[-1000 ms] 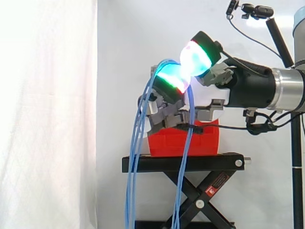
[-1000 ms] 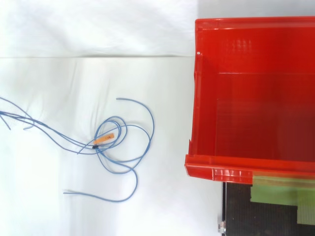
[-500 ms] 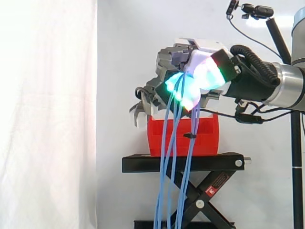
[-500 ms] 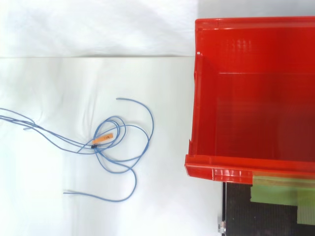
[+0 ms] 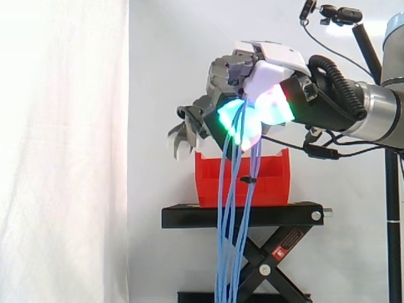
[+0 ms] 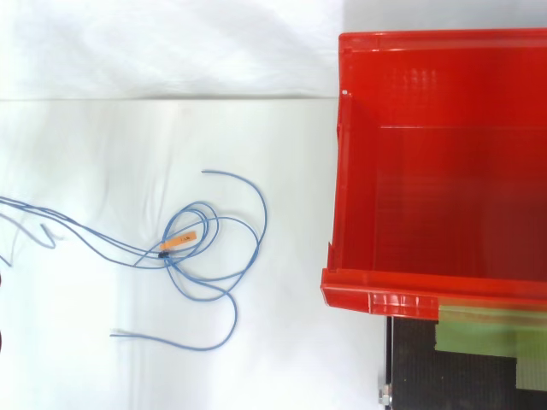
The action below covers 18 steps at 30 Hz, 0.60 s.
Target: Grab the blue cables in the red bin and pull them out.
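In the side view my hand (image 5: 273, 68) hangs above the red bin (image 5: 273, 184), with its glowing fingertips (image 5: 235, 117) curled round a bundle of blue cables (image 5: 230, 208). The strands drop straight down from the fingers, in front of the bin and the black stand (image 5: 243, 214), to the floor. Seen from above, the blue cables' (image 6: 167, 254) lower ends lie in loose loops on the white floor left of the bin (image 6: 376, 299), with an orange tag (image 6: 182, 242) among them. The bin's inside shows bare red.
A white curtain (image 5: 63, 151) hangs at the left of the side view. A camera on a thin pole (image 5: 334, 12) stands at the upper right. Green tape (image 6: 479, 329) sits on the stand below the bin's front rim.
My hand has turned and shifted a little at the same height, still holding the cables. The hanging strands have swung right to hang straight. On the floor, the left ends have shifted.
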Each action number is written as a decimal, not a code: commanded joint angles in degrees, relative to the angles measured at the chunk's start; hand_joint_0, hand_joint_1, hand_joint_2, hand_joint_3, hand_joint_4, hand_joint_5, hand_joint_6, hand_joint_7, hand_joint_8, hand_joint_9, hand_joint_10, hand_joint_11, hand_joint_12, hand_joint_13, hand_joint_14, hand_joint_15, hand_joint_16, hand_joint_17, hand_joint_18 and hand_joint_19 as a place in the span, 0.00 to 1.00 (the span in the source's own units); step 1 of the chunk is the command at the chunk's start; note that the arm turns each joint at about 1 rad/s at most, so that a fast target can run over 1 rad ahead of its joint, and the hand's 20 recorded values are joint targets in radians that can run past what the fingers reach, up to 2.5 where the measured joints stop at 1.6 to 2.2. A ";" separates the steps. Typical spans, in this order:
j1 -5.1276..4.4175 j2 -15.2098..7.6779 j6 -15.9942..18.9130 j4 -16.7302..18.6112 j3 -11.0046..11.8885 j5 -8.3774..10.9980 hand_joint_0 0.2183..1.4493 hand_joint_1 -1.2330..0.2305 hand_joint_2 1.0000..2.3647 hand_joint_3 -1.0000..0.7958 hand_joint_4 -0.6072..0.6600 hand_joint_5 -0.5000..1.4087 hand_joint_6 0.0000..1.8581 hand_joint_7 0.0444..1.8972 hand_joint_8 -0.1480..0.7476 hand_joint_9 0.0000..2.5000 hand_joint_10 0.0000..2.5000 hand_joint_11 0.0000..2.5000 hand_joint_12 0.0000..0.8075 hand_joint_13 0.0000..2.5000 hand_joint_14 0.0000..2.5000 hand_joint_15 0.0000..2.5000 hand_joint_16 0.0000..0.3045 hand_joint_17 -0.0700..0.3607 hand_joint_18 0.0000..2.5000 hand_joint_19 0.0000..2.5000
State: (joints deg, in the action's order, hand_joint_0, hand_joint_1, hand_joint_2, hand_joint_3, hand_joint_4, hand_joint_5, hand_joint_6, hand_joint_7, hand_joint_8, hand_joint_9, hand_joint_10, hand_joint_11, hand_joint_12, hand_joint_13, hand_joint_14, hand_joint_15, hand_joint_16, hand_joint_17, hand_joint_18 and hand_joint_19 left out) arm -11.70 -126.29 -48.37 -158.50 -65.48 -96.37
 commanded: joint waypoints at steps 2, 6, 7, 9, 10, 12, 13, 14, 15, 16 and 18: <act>0.45 -0.01 -0.01 3.46 0.00 -1.28 0.56 0.24 0.00 0.00 0.48 0.57 0.56 0.24 0.45 0.33 0.01 0.31 0.41 0.29 0.01 0.18 0.13 0.37 0.20 0.18; 0.72 -0.01 -0.28 6.27 0.00 -2.16 0.56 0.24 0.00 0.00 0.48 0.57 0.57 0.24 0.45 0.33 0.01 0.31 0.41 0.29 0.01 0.19 0.13 0.37 0.20 0.18; 0.80 -0.01 -0.45 7.32 0.00 -2.51 0.56 0.24 0.00 0.00 0.47 0.57 0.57 0.24 0.45 0.33 0.01 0.31 0.41 0.29 0.01 0.18 0.13 0.37 0.20 0.18; 0.89 -0.01 -2.03 11.10 0.00 -3.39 0.56 0.24 0.00 0.00 0.47 0.57 0.57 0.24 0.44 0.33 0.01 0.31 0.41 0.29 0.01 0.18 0.13 0.37 0.20 0.18; 0.89 -0.01 -3.00 12.51 0.00 -3.74 0.56 0.24 0.00 0.00 0.47 0.57 0.57 0.23 0.44 0.33 0.01 0.31 0.41 0.29 0.01 0.18 0.13 0.37 0.20 0.18; 0.89 -0.01 -5.55 16.55 0.00 -5.59 0.56 0.24 0.00 0.00 0.47 0.57 0.57 0.23 0.44 0.33 0.01 0.31 0.41 0.29 0.01 0.18 0.13 0.37 0.20 0.18; 0.98 -0.01 -6.52 17.70 0.00 -6.47 0.56 0.24 0.00 0.00 0.47 0.57 0.57 0.23 0.44 0.33 0.01 0.31 0.41 0.28 0.01 0.18 0.13 0.37 0.20 0.18; 1.07 -0.01 -7.66 19.10 0.00 -7.61 0.56 0.24 0.00 0.00 0.46 0.57 0.58 0.23 0.44 0.33 0.01 0.31 0.41 0.28 0.01 0.18 0.13 0.37 0.20 0.18; 1.15 -0.01 -9.07 20.24 0.00 -8.84 0.57 0.24 0.00 0.00 0.47 0.57 0.58 0.23 0.44 0.33 0.01 0.31 0.41 0.28 0.01 0.18 0.13 0.37 0.20 0.18; 1.15 -0.01 -9.42 20.42 0.00 -9.45 0.57 0.24 0.00 0.00 0.46 0.57 0.58 0.23 0.44 0.33 0.01 0.31 0.41 0.28 0.01 0.18 0.13 0.37 0.20 0.18; 1.42 -0.01 -10.30 20.24 0.00 -10.16 0.56 0.24 0.00 0.00 0.46 0.57 0.58 0.23 0.44 0.33 0.01 0.31 0.41 0.28 0.01 0.18 0.13 0.37 0.20 0.18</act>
State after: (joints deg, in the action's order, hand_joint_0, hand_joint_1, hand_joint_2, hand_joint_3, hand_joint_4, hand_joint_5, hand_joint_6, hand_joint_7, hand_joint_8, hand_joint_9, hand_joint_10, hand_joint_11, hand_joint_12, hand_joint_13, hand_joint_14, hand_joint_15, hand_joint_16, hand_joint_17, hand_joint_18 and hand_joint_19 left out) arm -10.55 -126.29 -56.75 -140.08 -65.47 -104.86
